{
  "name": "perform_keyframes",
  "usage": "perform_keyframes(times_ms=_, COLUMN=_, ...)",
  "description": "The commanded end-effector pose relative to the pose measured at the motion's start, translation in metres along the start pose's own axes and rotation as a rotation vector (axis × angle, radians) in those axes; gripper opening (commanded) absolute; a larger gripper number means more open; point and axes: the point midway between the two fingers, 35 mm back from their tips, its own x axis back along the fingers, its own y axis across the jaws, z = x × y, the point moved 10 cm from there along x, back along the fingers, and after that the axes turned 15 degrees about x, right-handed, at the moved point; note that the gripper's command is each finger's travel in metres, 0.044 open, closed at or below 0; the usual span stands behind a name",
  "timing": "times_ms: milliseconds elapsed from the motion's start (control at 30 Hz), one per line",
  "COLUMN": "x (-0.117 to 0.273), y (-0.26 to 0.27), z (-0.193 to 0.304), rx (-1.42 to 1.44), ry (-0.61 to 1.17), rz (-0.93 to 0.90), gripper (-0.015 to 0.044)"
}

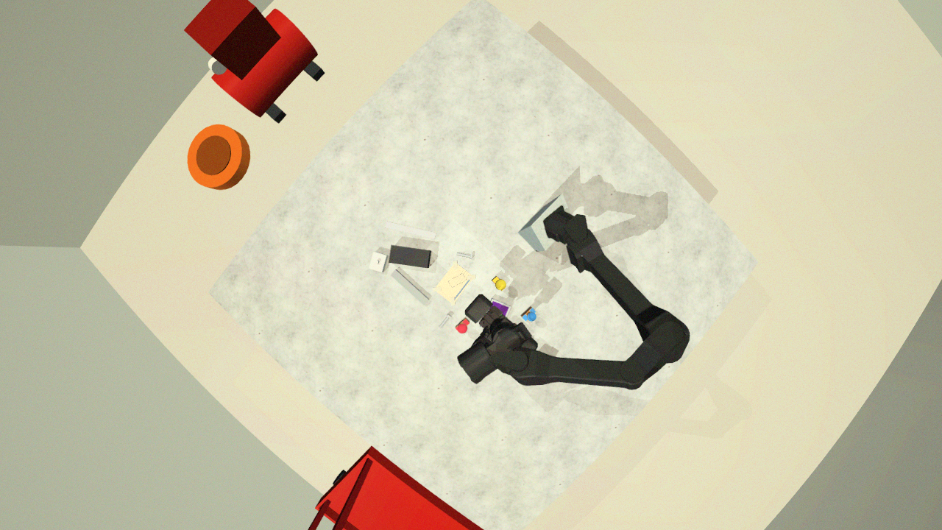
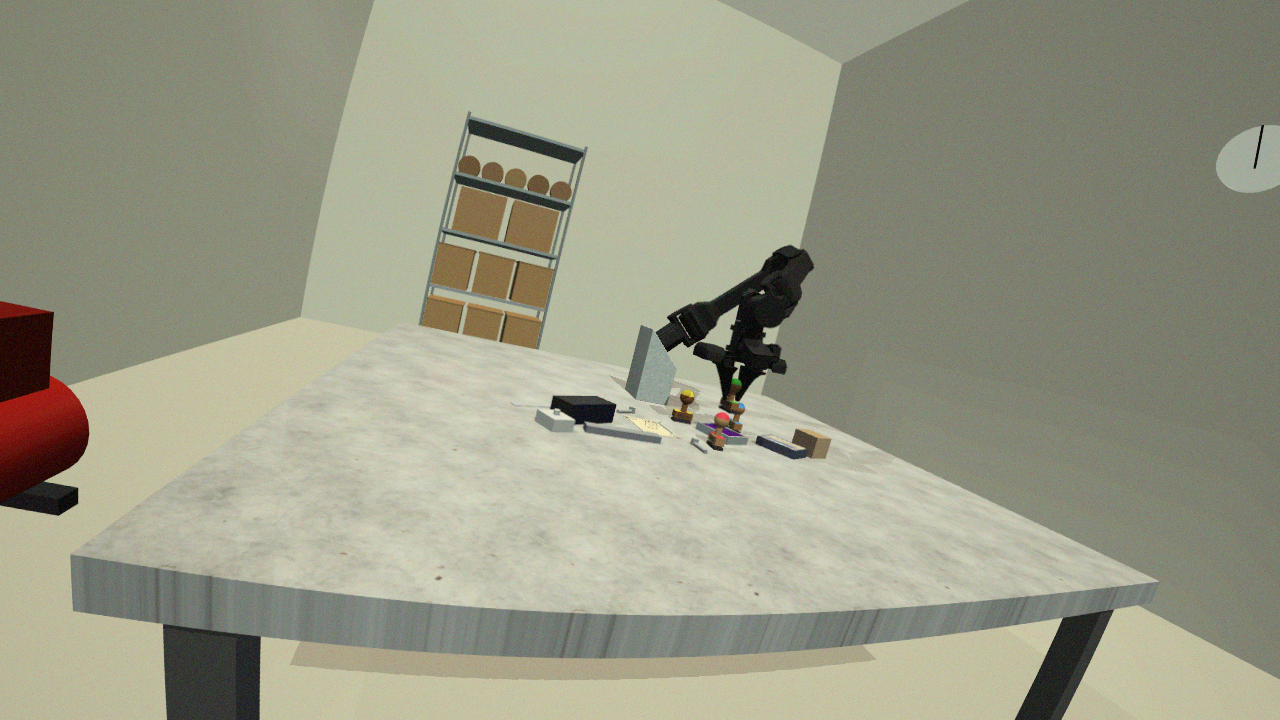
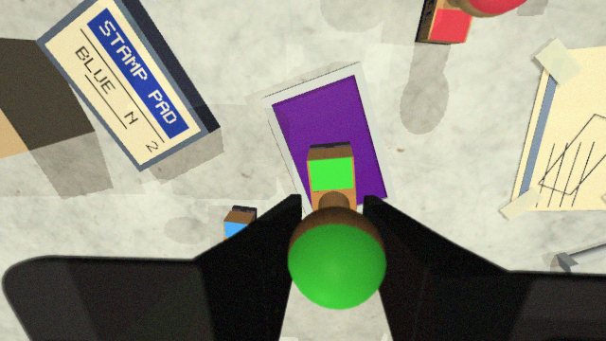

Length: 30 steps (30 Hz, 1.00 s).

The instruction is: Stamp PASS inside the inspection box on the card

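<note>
My gripper (image 2: 733, 394) (image 3: 331, 205) is shut on the green-topped stamp (image 2: 734, 383) (image 3: 337, 265). The stamp is upright, raised above the purple ink pad (image 1: 502, 307) (image 2: 735, 440) (image 3: 322, 118), and overlaps the pad's near part in the wrist view. Its printing face and lettering are hidden. The cream card (image 1: 447, 288) (image 2: 650, 424) (image 3: 573, 101) lies taped down to the right of the pad in the wrist view, partly out of frame. Slanted lines cross the outlined box on it. The arm hides the held stamp in the top view.
A red stamp (image 1: 462, 326) (image 3: 447, 26), a blue stamp (image 1: 529, 315) (image 3: 235, 229) and a yellow stamp (image 1: 500, 283) (image 2: 686, 396) stand around the pad. A stamp-pad box (image 2: 780, 445) (image 3: 128, 90) lies beside a wooden block (image 2: 811, 443). A black block (image 1: 410, 256) (image 2: 582, 409) is beyond the card.
</note>
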Motion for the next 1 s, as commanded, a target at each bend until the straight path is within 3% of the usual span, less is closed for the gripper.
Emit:
perform_keyframes(times_ms=0, x=0.008, y=0.001, z=-0.001, rx=0.009, ry=-0.004, rz=0.006, gripper=0.0)
perform_keyframes(times_ms=267, x=0.016, y=-0.002, z=0.0, rx=-0.003, ry=-0.004, rz=0.007, gripper=0.0)
perform_keyframes(times_ms=967, x=0.022, y=-0.12, z=0.032, rx=-0.372, ry=-0.015, rz=0.02, gripper=0.0)
